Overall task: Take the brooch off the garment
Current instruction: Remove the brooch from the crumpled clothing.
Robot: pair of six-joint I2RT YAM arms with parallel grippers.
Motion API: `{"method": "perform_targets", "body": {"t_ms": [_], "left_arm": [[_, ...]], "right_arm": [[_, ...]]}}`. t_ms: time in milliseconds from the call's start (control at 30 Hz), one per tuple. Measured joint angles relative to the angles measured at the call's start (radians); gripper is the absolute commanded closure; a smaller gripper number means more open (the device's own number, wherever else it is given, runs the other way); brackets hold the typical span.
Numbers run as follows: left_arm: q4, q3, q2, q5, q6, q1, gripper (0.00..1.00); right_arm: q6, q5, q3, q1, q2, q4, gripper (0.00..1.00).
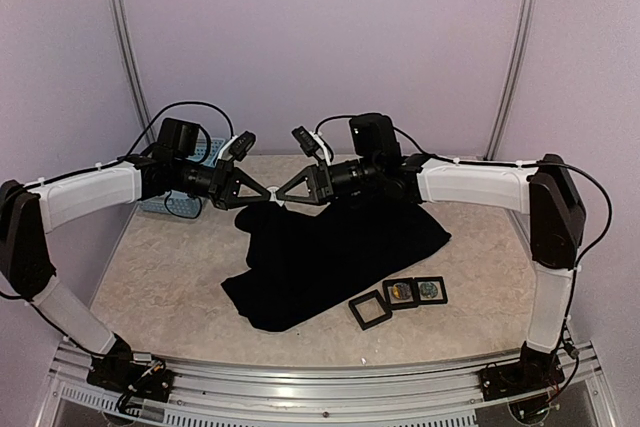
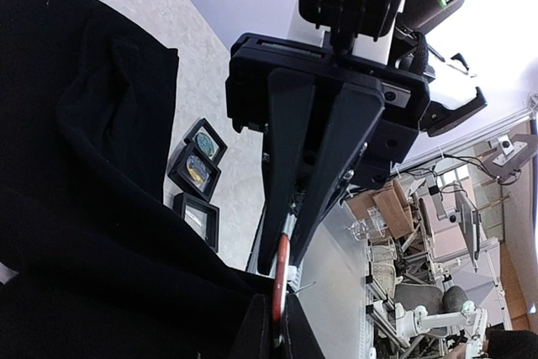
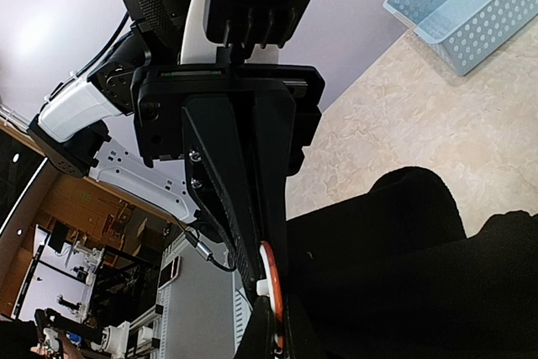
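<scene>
Brooch [image 3: 267, 279], small and rigid, is being clamped at its rim by left gripper [image 1: 262, 196] and right gripper [image 1: 283, 198], limp garment [image 1: 330, 257] dangling.

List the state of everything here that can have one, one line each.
left gripper: shut on the brooch.
right gripper: shut on the brooch from the opposite side.
brooch: pinched between both grippers; cannot tell if it is free of the fabric.
garment: rumpled on the table, one part up at the grippers.
basket: upright.
empty frame: flat, nothing inside.
two other frames: flat, each holding a small item.
</scene>
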Motion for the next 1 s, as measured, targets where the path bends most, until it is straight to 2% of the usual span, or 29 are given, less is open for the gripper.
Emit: {"method": "perform_targets", "body": {"t_ms": [167, 200, 300, 467, 633, 767, 1000], "left_arm": [[0.009, 0.0, -0.001, -0.03, -0.007, 0.001, 0.08], [0.011, 0.0, -0.003, -0.045, -0.008, 0.003, 0.03], [0.019, -0.031, -0.027, -0.11, -0.009, 0.009, 0.01], [0.023, -0.16, -0.158, -0.249, 0.009, 0.015, 0.01], [0.039, -0.255, -0.273, -0.372, 0.021, -0.031, 0.01], [0.077, -0.291, -0.259, -0.402, 0.01, -0.072, 0.01], [0.115, -0.284, -0.145, -0.481, 0.031, -0.117, 0.01]], "right_arm": [[-0.019, 0.02, 0.0, 0.002, 0.0, -0.006, 1.0], [-0.029, 0.029, 0.0, 0.002, 0.0, -0.018, 1.0], [-0.066, 0.067, 0.0, 0.002, 0.0, -0.049, 1.0], [-0.106, 0.124, 0.0, 0.002, 0.0, -0.093, 1.0], [-0.117, 0.19, 0.0, 0.002, 0.0, -0.115, 1.0], [-0.115, 0.227, 0.012, 0.002, 0.0, -0.127, 1.0], [-0.101, 0.288, 0.031, 0.002, -0.001, -0.148, 1.0]]}}
